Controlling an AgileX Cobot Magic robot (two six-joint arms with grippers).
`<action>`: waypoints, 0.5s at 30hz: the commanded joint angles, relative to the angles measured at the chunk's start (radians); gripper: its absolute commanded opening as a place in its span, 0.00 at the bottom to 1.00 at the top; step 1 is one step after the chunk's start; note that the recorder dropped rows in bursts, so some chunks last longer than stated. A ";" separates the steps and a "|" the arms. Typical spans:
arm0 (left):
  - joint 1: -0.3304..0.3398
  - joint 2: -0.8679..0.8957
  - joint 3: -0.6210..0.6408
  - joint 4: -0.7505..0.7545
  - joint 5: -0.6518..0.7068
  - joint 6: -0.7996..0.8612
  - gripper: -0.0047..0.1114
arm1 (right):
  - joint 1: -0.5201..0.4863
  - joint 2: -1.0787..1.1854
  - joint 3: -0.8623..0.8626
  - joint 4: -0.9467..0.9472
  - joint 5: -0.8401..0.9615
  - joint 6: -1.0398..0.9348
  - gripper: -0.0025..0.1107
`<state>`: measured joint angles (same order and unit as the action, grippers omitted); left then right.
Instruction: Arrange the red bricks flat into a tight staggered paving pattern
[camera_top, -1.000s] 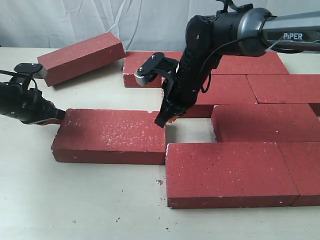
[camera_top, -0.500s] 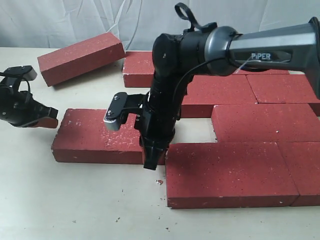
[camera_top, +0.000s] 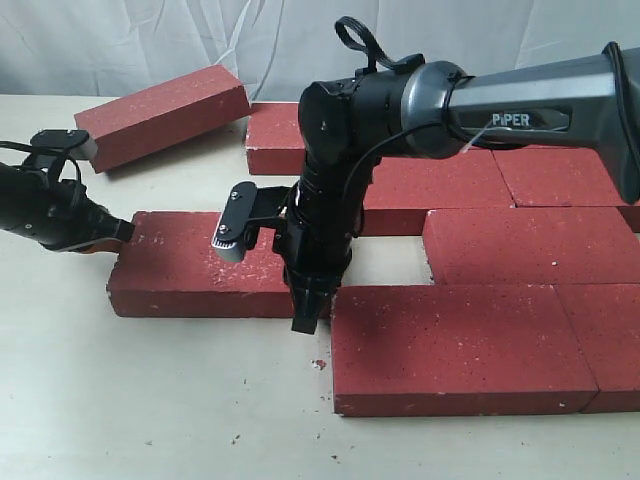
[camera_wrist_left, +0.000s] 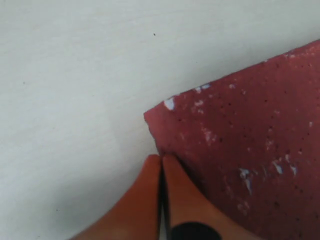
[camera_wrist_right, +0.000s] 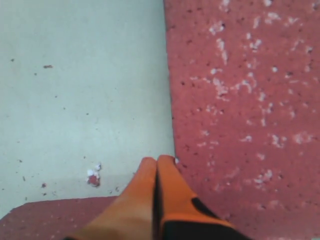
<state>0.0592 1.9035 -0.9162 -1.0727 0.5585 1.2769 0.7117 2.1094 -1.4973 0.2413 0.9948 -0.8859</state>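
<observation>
Red bricks (camera_top: 520, 245), nine countable in the exterior view, though the right arm is hiding the joint in the back row; all are lying with a broad face up on the pale surface (camera_top: 150, 400). Seven are sitting in the paved group at right, in four rows, their long axes running left to right and the end joints stepping from row to row. One loose brick (camera_top: 190, 265) is lying left of the group, its long axis also running left to right, parallel with the rows. Its right end is sitting just beside the left end of the front brick (camera_top: 465, 345); whether the two are touching cannot be told, as the arm is covering the spot. One slanted brick (camera_top: 160, 115) is lying at the far left rear, its long axis angling toward the back row, apart from the loose brick. Left hand (camera_top: 112, 233), one: fingertips (camera_wrist_left: 147, 185) pressed together, pinching nothing, bearing against a corner at the left end of the loose brick. Right hand (camera_top: 303, 320), one: pointing downward, fingertips (camera_wrist_right: 145, 185) pressed together, holding nothing, standing at the front right corner of the loose brick. One white crumb (camera_top: 318, 364) is lying on the surface just in front of that hand.
</observation>
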 joint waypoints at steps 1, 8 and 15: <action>-0.013 -0.003 -0.002 -0.015 0.027 0.009 0.04 | -0.002 -0.005 -0.003 -0.025 -0.032 0.006 0.02; -0.013 -0.003 -0.002 -0.018 0.027 0.017 0.04 | -0.002 -0.005 -0.003 -0.102 -0.043 0.077 0.02; -0.013 -0.003 -0.002 -0.018 0.029 0.017 0.04 | -0.002 -0.012 -0.003 -0.078 -0.010 0.077 0.02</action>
<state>0.0564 1.9035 -0.9162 -1.0761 0.5604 1.2890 0.7137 2.1094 -1.4973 0.1724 0.9805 -0.8132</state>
